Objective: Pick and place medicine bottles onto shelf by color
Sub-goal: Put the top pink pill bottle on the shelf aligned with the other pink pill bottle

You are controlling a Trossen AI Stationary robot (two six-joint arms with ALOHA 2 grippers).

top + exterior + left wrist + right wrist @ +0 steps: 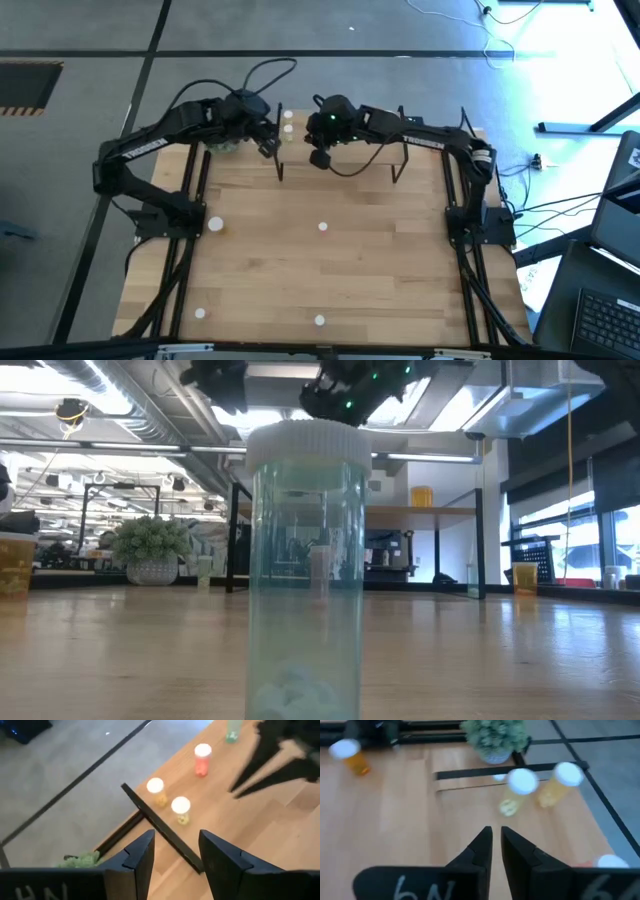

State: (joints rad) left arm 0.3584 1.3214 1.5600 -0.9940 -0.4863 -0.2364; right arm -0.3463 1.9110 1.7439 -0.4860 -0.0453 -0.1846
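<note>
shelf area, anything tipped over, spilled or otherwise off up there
Nothing stands out. The two yellow bottles and the pink one stand upright with caps on, apart from each other, and no pills lie loose on the shelf.

1. High view looks straight down on the whole table [330, 260].
2. Low view sits at tabletop level, right behind a clear bottle [306, 570].
3. Both wrist views look down on the shelf [240, 820], probably the same end.
</note>
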